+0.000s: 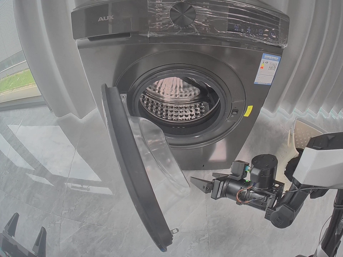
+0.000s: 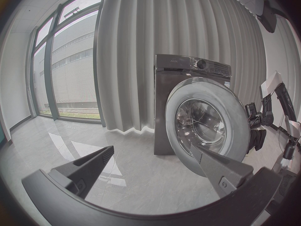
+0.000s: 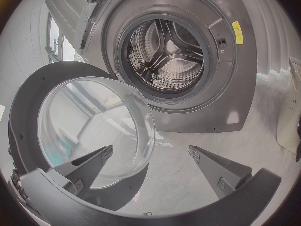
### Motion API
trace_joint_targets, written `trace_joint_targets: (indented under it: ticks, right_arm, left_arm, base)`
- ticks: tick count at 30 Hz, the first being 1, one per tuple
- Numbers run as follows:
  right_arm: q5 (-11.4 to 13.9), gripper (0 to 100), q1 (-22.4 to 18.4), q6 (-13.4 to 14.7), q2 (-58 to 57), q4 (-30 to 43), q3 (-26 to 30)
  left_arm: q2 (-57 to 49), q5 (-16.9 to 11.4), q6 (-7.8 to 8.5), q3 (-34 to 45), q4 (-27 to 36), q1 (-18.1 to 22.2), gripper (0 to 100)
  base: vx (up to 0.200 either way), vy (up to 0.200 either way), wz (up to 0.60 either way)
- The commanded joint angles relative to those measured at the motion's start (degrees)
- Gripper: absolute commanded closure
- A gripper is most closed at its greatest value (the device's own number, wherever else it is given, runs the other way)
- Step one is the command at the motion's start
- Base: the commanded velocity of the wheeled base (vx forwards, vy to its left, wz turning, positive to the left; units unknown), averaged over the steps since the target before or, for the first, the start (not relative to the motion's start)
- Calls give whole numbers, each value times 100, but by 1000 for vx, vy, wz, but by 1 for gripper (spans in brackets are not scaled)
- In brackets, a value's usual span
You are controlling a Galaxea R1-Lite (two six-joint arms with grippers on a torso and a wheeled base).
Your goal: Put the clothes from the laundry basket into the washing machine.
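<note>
Finding 1: the washing machine (image 1: 200, 50) stands with its door (image 1: 121, 154) swung partly open to its left. The drum (image 1: 175, 100) holds 0 garments.

Finding 2: the laundry basket (image 1: 304, 134), white and perforated, stands on the floor to the right of the machine's front. A dark mass (image 2: 257, 138) hangs at its near side. I judge it a garment but cannot confirm it or count what the basket holds.

Finding 3: my right gripper (image 1: 199, 184) sits low before the machine's right front corner, fingers spread wide, holding nothing. It points toward the door, so the basket lies behind it, on the far side of its wrist.

Finding 4: my left gripper (image 1: 29, 222) is well left of the machine, beyond the door, also wide apart and empty.

Assessment: the right arm is clearly nearer the basket. It must turn away from the machine to face it.

Count: 1 machine, 1 door, 1 basket, 2 grippers.
</note>
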Motion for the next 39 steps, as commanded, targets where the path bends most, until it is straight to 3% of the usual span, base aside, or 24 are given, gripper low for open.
trace_joint_targets:
  ticks: [1,14,24,34,39]
  right_arm:
    - [6,0,88,1,128,-2,-45]
    - [6,0,1072,27,312,-336,-45]
    - [15,0,668,18,330,-433,-168]
    - [24,0,729,18,760,-494,-458]
    - [24,0,738,18,822,-494,-546]
  left_arm:
    - [-84,-2,-2,101,-4,2,0]
    - [-84,-2,-2,101,-4,2,0]
    - [-84,-2,-2,101,-4,2,0]
    - [-84,-2,-2,101,-4,2,0]
    - [-84,-2,-2,101,-4,2,0]
  base:
    - [0,0,0]
    - [0,0,0]
    - [0,0,0]
    - [0,0,0]
    - [-200,0,0]
